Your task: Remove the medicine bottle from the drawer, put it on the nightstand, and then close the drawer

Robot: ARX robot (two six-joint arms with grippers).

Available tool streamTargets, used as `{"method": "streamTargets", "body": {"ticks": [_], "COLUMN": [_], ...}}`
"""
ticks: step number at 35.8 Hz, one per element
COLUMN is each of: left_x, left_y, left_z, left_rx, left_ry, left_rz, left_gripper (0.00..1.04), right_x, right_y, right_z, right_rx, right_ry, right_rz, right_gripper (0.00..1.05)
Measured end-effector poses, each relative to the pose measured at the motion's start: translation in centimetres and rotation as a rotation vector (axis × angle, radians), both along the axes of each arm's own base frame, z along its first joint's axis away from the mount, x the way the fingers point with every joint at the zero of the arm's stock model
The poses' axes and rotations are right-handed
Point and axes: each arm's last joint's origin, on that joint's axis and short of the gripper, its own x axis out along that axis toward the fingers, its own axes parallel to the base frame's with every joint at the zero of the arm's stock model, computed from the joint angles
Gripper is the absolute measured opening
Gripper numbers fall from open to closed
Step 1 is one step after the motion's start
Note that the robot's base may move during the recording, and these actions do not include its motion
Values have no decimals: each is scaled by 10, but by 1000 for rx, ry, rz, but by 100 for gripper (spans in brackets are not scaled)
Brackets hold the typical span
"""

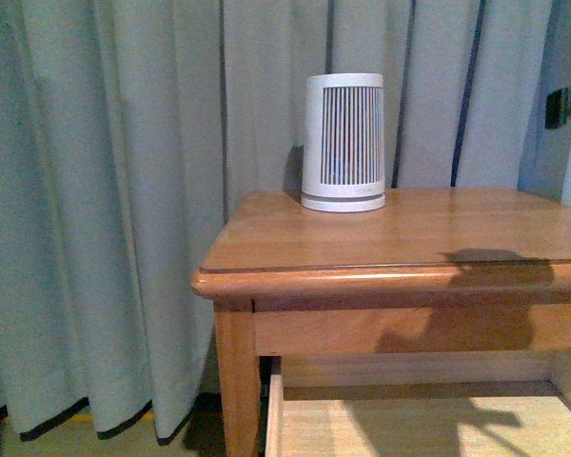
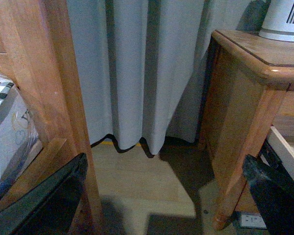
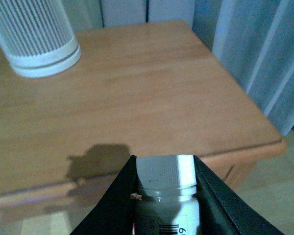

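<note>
The medicine bottle (image 3: 165, 191), small and white with a ribbed cap, is held by my right gripper (image 3: 164, 162), which is shut on it. The bottle hangs in the air over the front edge of the nightstand (image 3: 137, 88). In the front view the nightstand (image 1: 400, 228) shows its glossy top, and the drawer (image 1: 409, 419) below stands pulled out, pale inside. Only part of my right gripper shows in that view, at the right edge. My left gripper (image 2: 161, 196) is open with nothing in it, low beside the nightstand's left leg (image 2: 245, 147).
A white slatted cone (image 1: 343, 143) stands at the back of the nightstand top, also seen as the cone (image 3: 36, 39) in the right wrist view. Grey curtains (image 1: 105, 190) hang behind. Another wooden piece of furniture (image 2: 54, 98) stands close to my left gripper. A wall socket (image 2: 252, 220) sits near the floor.
</note>
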Motion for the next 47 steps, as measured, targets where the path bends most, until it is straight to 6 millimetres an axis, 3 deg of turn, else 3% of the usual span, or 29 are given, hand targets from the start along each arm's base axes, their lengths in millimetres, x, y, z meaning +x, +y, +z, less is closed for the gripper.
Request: {"method": "streamTargets", "body": {"ticks": [2, 7, 12, 15, 19, 22, 30, 35, 38, 42, 45, 47], "left_x": [0, 0, 0, 0, 0, 0, 0, 0, 0, 0, 0, 0], "left_y": [0, 0, 0, 0, 0, 0, 0, 0, 0, 0, 0, 0], "left_z": [0, 0, 0, 0, 0, 0, 0, 0, 0, 0, 0, 0], "left_rx": [0, 0, 0, 0, 0, 0, 0, 0, 0, 0, 0, 0], "left_ry": [0, 0, 0, 0, 0, 0, 0, 0, 0, 0, 0, 0], "left_rz": [0, 0, 0, 0, 0, 0, 0, 0, 0, 0, 0, 0], "left_gripper": [98, 98, 98, 98, 98, 98, 98, 98, 98, 98, 98, 98], "right_x": [12, 64, 113, 130, 141, 147, 152, 137, 119, 59, 25, -9], "right_y": [-6, -24, -40, -44, -44, -44, -45, -45, -43, -34, -32, -31], "right_z": [6, 13, -10, -29, -45, -46, -43, -29, -15, 14, 16, 9], "right_rx": [-15, -43, -40, -26, -23, -15, -3, -21, -42, -34, -22, -20], "right_ry": [-10, 8, 89, 147, 179, 166, 102, -8, -101, -182, -199, -228], "right_rz": [-17, -45, -90, -100, -114, -119, -123, -141, -160, -161, -159, -175], "right_gripper": [29, 29, 29, 29, 29, 29, 66, 94, 99, 98, 98, 98]}}
